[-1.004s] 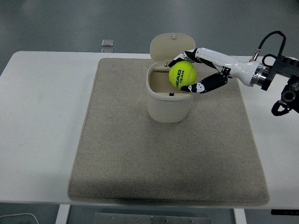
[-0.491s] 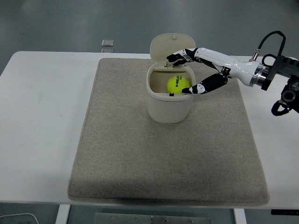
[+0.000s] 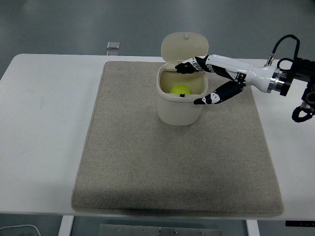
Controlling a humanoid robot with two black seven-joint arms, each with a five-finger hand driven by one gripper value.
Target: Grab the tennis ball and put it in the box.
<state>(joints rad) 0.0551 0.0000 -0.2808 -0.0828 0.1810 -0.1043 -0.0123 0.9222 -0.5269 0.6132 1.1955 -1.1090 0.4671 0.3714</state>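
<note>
Tennis ball in the box, right hand empty above the rim

A white table [image 3: 44,123] carries a beige mat [image 3: 147,162]; on the mat stands a cream box [image 3: 179,110] with its lid [image 3: 184,45] upright. The right hand [image 3: 206,81] hovers at the box's right rim, fingers [image 3: 186,66] spread, holding nothing. The tennis ball [image 3: 180,89] lies inside the box.

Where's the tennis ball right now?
Head view: the tennis ball sits inside the cream box on the mat, just left of the open right hand.
</note>
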